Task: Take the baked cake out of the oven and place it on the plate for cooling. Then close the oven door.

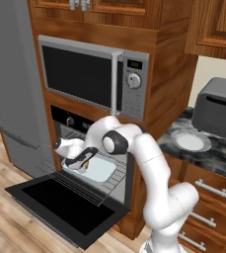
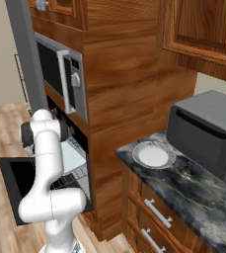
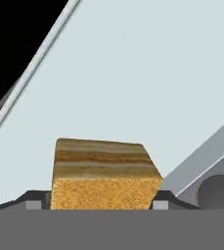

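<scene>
Gripper [image 3: 103,205] down inside the oven [image 1: 70,129], its two dark fingertips [image 3: 34,200] standing one at each side of the baked cake [image 3: 103,176] and pressed against its flanks; from the hand view I'd say it is clamped on the cake.

Working left to right from where I stand: the tall grey fridge [image 1: 13,89] fills the left side. Next comes the oven door [image 1: 65,207], dropped fully open and lying flat. Above it the wire rack [image 1: 112,180] is drawn out, carrying the pale baking tray [image 1: 102,170], and the cake sits on that tray under the hand. Over the oven hangs the silver microwave [image 1: 92,76]. Further right, on the dark marble counter [image 1: 218,160], the plate [image 1: 190,141] waits bare, with the grey toaster box [image 1: 218,106] just behind it.

So the grasp looks made and the lifting step is at hand. The next move likely needs a clean rise off the tray, a withdrawal clear of the oven's upper edge, then a wide swing right to the plate.

From the right base view the arm's own bulk hides the cake, and the fingertips are cut off low in the hand view.
</scene>
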